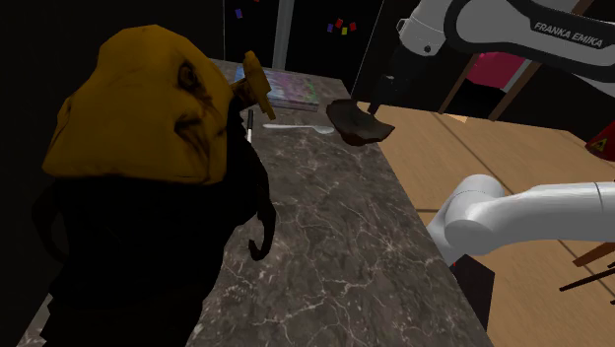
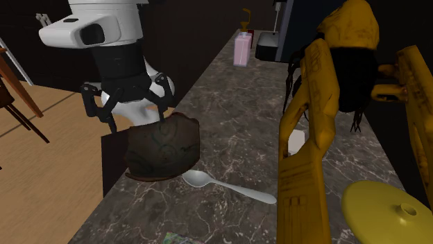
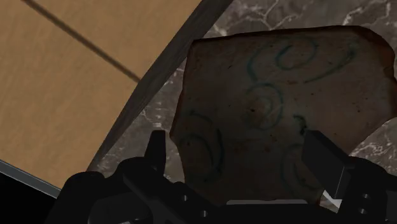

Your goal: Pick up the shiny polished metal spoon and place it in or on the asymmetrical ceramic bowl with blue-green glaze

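1. Hovering just above the brown bowl (image 2: 163, 147), the black gripper (image 2: 135, 114) has its fingers spread wide apart, clasping nothing.
2. Seen from the wrist, the bowl's rough brown surface carries blue-green swirls and lies directly under the fingers (image 3: 324, 156), which do not touch it.
3. The shiny spoon (image 2: 229, 186) lies flat on the marble counter (image 2: 229, 118), its head just beside the bowl's base. Its handle points away from the bowl toward the yellow-and-black figure (image 2: 305, 159). I cannot tell whether head and bowl touch.
4. The bowl sits at the counter's edge, with the wooden floor (image 2: 41, 159) just beyond it.
5. A yellow disc (image 2: 385, 211) with a small knob rests well apart from the bowl, past the spoon's handle.
6. A pink carton (image 2: 243, 50) and a dark appliance (image 2: 270, 35) stand far from the bowl, at the counter's other end.
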Robot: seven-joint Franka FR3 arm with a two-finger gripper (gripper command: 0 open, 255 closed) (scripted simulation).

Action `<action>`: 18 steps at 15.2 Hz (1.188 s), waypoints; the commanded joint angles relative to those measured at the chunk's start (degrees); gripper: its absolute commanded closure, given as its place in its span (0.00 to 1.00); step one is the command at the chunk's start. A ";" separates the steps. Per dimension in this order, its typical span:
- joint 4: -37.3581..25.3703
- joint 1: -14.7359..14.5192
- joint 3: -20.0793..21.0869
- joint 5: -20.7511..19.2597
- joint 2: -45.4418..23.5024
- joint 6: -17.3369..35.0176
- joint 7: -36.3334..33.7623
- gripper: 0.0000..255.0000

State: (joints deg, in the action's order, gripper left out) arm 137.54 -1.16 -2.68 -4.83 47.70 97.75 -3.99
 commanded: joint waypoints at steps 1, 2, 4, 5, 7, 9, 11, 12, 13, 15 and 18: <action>0.00 0.00 0.00 0.00 0.00 0.00 0.00 0.00; -0.36 -1.02 -0.69 0.45 -1.78 1.65 1.85 0.00; -1.28 -3.16 -2.03 1.51 -5.39 4.74 5.61 0.00; -1.84 -4.25 -2.67 2.12 -7.21 6.17 7.53 0.00; -3.15 -6.49 -3.90 3.51 -10.85 8.77 11.47 0.00; -4.68 -8.74 -5.02 5.14 -14.49 11.04 15.55 0.00; -6.43 -10.99 -6.02 7.00 -18.08 12.94 19.74 0.00; -7.37 -12.09 -6.47 8.01 -19.86 13.75 21.88 0.00; -8.36 -13.21 -6.91 9.06 -21.62 14.47 24.03 0.00; -10.46 -15.37 -7.66 11.29 -25.07 15.63 28.39 0.00; -13.13 -17.73 -8.28 14.12 -29.03 16.52 33.61 0.00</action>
State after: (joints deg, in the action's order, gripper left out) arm 125.24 -18.11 -10.78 8.32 20.14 113.72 27.92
